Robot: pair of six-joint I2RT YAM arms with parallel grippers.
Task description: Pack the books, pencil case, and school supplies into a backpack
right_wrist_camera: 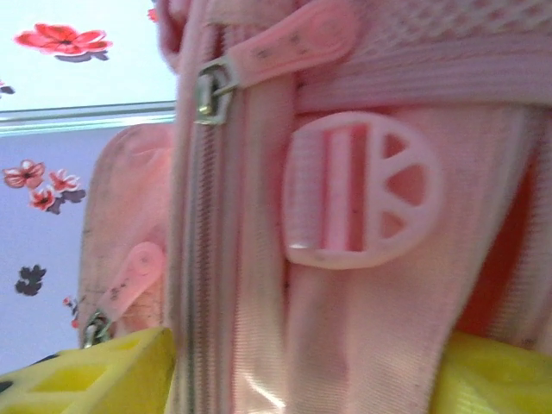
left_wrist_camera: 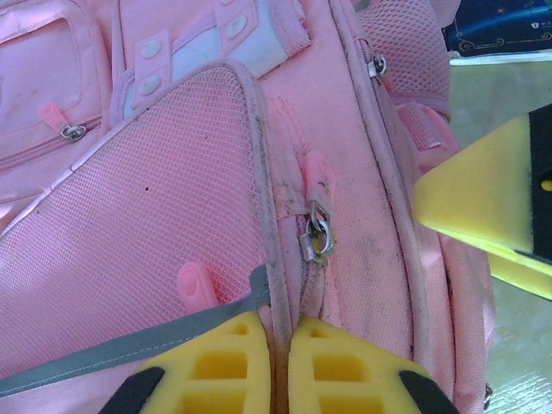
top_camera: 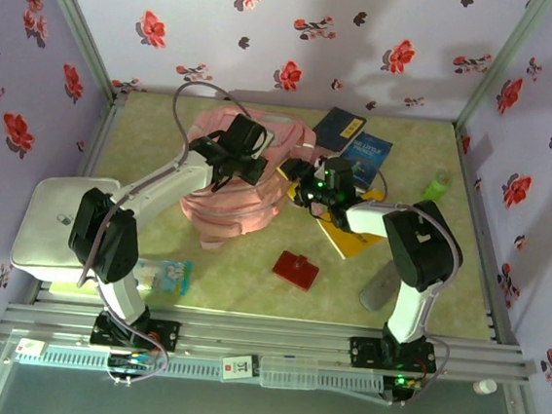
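On my feed the backpack (top_camera: 228, 198) is pale pink, its mesh pocket (left_wrist_camera: 155, 241) pink with grey trim (left_wrist_camera: 129, 345). I see one navy book (top_camera: 336, 127), one blue starry book (top_camera: 369, 157) and one bright yellow book (top_camera: 351, 242). The square piece (top_camera: 295, 269) is red, the pouch (top_camera: 382, 288) grey. The left gripper (left_wrist_camera: 280, 366) and right gripper (right_wrist_camera: 289, 384) have yellow fingers. The table (top_camera: 230, 281) is mottled olive. The walls (top_camera: 450, 28) are lilac, scattered with red and black flowers.

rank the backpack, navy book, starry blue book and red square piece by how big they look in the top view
1. backpack, by far the largest
2. navy book and starry blue book: too alike to rank
3. red square piece, smallest
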